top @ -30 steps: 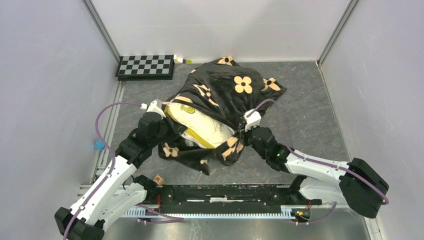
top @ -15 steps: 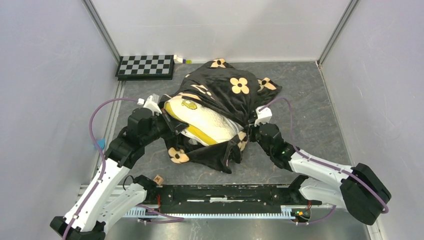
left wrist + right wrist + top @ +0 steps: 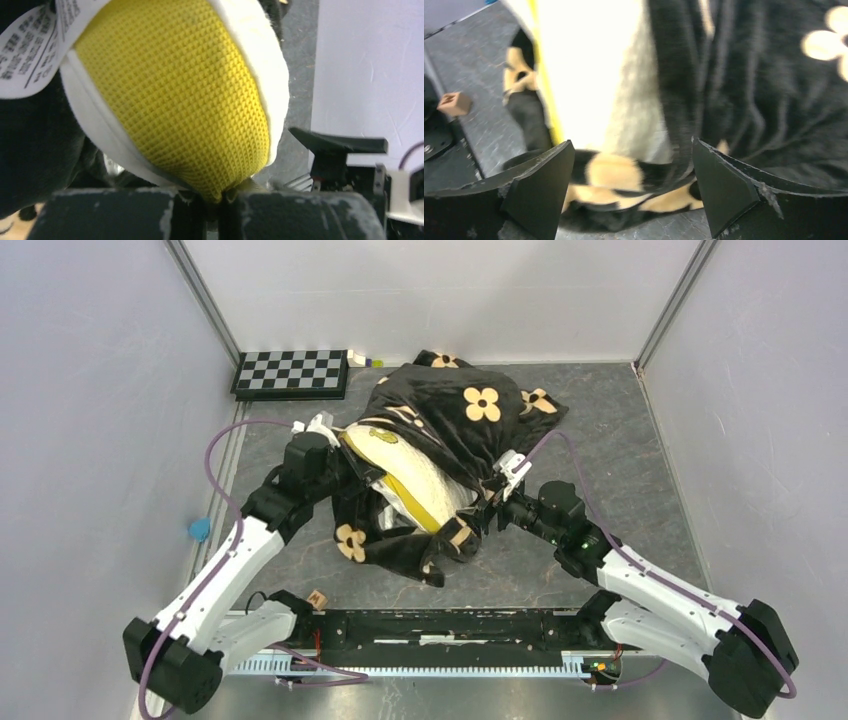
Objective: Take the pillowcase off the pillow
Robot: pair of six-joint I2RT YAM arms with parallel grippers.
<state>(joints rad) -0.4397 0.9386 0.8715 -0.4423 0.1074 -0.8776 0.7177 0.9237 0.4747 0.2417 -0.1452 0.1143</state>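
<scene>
The top view is showing the pillow [image 3: 425,485] lying mid-table, its far part sitting inside the pillowcase [image 3: 460,415] and its near end sticking out between the arms. Only the left wrist view is showing the left gripper [image 3: 215,200] clenching the pillow's yellow mesh band [image 3: 175,95], beside a white care label [image 3: 27,47]. The right wrist view is showing the right gripper [image 3: 631,192] spread wide, with patterned black fabric lying between its fingers [image 3: 541,182] and a small wooden cube [image 3: 455,103] off to one side. From above, fabric and wrist are hiding only the left gripper's fingertips.
</scene>
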